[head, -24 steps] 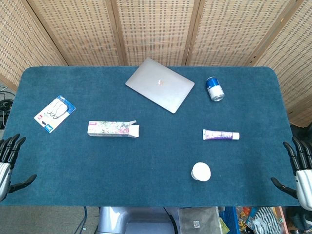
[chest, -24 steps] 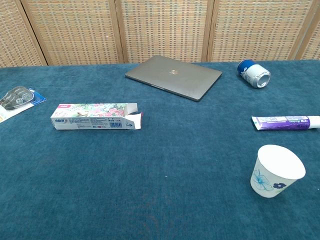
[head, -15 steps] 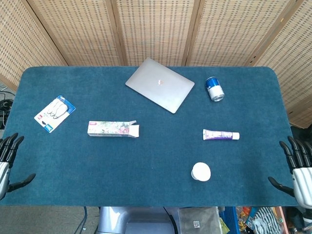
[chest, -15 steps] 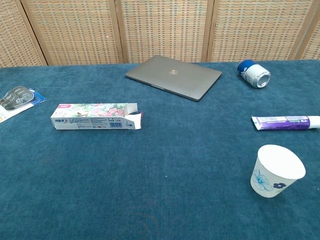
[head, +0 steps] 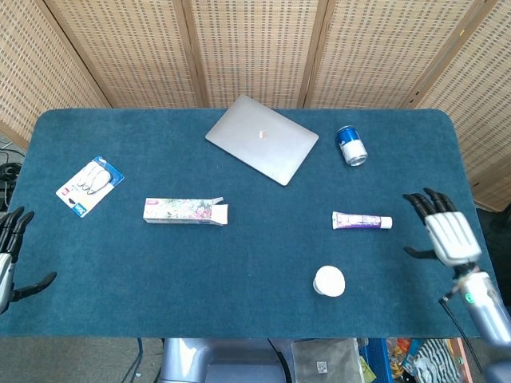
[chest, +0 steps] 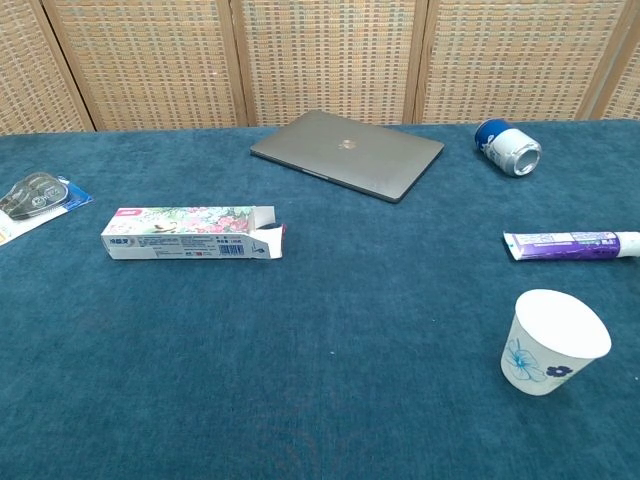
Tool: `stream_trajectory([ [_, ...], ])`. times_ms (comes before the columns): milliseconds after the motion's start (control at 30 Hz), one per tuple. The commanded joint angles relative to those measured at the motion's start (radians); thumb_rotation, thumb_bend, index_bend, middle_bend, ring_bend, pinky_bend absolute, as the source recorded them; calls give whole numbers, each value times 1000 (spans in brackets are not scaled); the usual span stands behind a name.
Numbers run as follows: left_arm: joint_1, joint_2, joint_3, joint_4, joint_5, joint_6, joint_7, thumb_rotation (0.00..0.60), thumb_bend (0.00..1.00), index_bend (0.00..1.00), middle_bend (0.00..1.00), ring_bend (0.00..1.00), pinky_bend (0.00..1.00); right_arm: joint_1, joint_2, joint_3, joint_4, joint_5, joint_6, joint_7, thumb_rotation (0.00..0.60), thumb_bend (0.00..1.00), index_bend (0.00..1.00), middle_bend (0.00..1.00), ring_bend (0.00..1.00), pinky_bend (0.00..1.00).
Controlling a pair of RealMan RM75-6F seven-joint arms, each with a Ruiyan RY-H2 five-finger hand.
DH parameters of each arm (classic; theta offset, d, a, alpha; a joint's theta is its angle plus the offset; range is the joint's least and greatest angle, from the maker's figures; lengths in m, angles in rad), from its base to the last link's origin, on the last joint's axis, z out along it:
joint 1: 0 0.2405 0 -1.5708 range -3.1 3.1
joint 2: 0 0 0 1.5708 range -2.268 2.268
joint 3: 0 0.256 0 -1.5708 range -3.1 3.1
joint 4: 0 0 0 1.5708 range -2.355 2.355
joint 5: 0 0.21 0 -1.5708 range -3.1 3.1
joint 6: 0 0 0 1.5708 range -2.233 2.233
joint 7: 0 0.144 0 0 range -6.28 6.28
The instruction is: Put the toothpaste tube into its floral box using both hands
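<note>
The floral box [head: 185,211] [chest: 192,233] lies flat on the left half of the blue table, its open flap end pointing right. The purple and white toothpaste tube [head: 362,221] [chest: 571,244] lies on the right half, cap to the right. My right hand [head: 445,232] hovers open, fingers spread, over the table's right edge, a short way right of the tube. My left hand [head: 9,254] is open at the table's left front edge, far from the box. Neither hand shows in the chest view.
A closed grey laptop [head: 262,149] lies at the back centre. A blue can [head: 350,145] lies on its side at the back right. A white paper cup [head: 329,281] [chest: 551,341] stands in front of the tube. A blister pack [head: 89,184] lies at the left.
My right hand has come down from the front right corner and moved in toward the tube. My left hand has slipped slightly lower at the left edge. The objects have not moved.
</note>
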State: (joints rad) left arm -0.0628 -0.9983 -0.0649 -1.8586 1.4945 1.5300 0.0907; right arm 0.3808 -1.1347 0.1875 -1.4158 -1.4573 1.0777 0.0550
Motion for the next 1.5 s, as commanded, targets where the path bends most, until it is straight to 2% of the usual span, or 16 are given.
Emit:
stream_trajectory([
  [33,-14,-4,-12,0,-32,-25,10,600,185,0,0,0,0,122,-135,21,153,80,-139,12,600,5,271,323,193,221],
  [167,-29,-8,-21,0,-58,-48,25,600,185,0,0,0,0,157,-205,12,224,104,-180,-12,600,77,299,352,212,255],
  [300,-43,-12,-31,-1,-91,-72,39,600,185,0,0,0,0,178,-259,-5,273,115,-208,-19,600,106,305,356,215,270],
  [700,-64,-20,-40,-2,-134,-99,69,600,185,0,0,0,0,228,-345,-22,399,149,-277,-18,600,279,338,386,247,318],
  [1333,-73,-32,-44,-3,-167,-102,96,600,185,0,0,0,0,269,-424,-54,542,149,-350,28,600,297,379,421,271,332],
  [1400,-76,-34,-45,-2,-172,-104,100,600,185,0,0,0,0,274,-435,-57,560,145,-354,36,600,320,406,446,293,358],
  [1500,-79,-38,-46,-1,-179,-106,108,600,185,0,0,0,0,276,-439,-62,572,133,-349,54,600,403,499,535,372,433],
])
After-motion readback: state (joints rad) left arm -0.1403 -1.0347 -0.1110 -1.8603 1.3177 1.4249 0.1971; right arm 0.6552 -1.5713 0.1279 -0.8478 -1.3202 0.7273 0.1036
